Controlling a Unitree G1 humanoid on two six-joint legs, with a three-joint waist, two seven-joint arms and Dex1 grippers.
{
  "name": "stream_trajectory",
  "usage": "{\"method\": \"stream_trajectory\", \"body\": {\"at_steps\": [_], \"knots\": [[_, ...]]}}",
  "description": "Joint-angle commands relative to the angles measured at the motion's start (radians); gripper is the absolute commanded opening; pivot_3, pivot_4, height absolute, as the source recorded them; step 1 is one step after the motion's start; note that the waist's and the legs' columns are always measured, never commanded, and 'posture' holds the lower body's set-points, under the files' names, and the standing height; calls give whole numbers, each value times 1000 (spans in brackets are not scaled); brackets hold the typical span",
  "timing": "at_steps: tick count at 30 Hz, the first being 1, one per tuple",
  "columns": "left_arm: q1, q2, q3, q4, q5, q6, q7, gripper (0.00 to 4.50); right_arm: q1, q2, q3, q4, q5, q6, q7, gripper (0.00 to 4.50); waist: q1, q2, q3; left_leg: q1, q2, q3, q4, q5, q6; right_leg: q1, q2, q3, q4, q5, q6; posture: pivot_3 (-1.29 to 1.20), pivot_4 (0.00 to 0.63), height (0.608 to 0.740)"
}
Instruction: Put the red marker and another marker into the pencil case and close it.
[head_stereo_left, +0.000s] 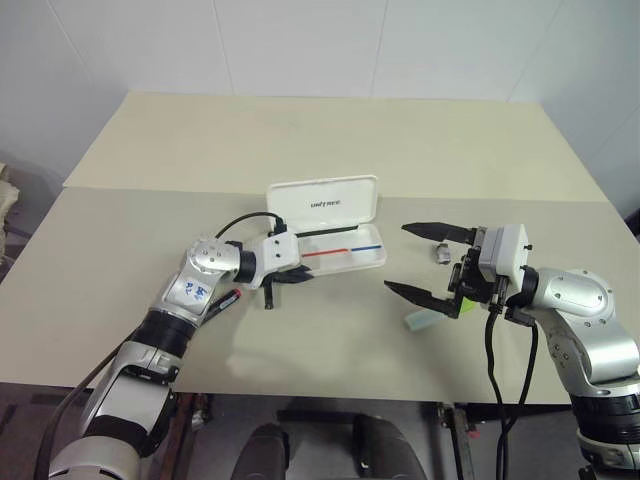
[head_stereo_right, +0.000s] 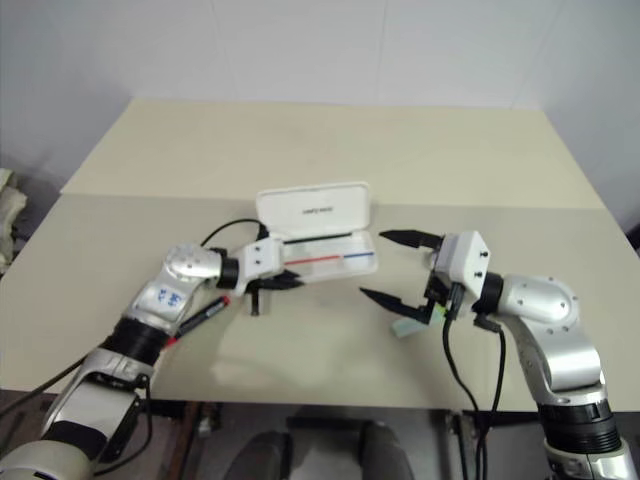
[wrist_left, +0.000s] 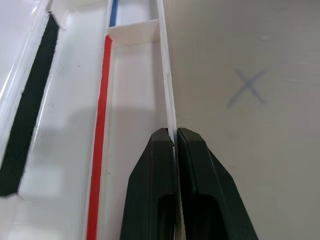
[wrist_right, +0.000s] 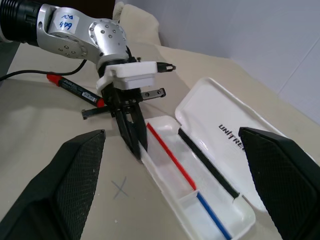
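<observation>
From the head, the pencil case (head_stereo_left: 335, 235) is seen lying open on the table (head_stereo_left: 300, 150), the left gripper (head_stereo_left: 291, 277) clenched on its near wall. The red marker (head_stereo_left: 224, 301) is seen beside the left arm, the green marker (head_stereo_left: 420, 319) under the right gripper (head_stereo_left: 425, 262), whose fingers are spread and empty. At the left wrist, the fingertips (wrist_left: 160, 150) are pinched on the wall. At the right wrist, the case's stripes are shown.

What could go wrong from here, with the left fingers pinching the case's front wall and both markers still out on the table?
1. The left fingers are shut on the thin front wall of the white hard-plastic pencil case; any pull may drag or tip the open case.
2. The black-barrelled, red-capped marker lies beside the left arm, which could knock it away.
3. The pale mint-green highlighter sits under the open right gripper, partly hidden, so a grasp may miss.
</observation>
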Motion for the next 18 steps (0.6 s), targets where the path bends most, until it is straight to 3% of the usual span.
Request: {"method": "stream_trajectory", "body": {"at_steps": [1, 10, 18], "knots": [[48, 2, -14, -112, -59, -49, -79, 22, 15, -26, -47, 15, 13, -27, 25, 4500, 0, 0, 0, -1, 0, 0, 0, -1, 0, -1, 0, 0, -1, 0, 0, 0, 150, 740], [210, 91, -5, -337, -98, 25, -141, 22, 40, -24, -42, 24, 14, -33, 34, 4500, -8, 0, 0, -2, 1, 2, 0, -2, 1, -3, 0, 0, 0, -1, 0, 0, 150, 740], [202, 105, 14, -306, -59, 81, -61, 22, 53, -10, -35, 2, 14, -28, 14, 4500, -9, 0, 0, 2, 1, 2, 2, -2, 1, -1, 0, 1, 3, -4, -6, 0, 150, 740]]}}
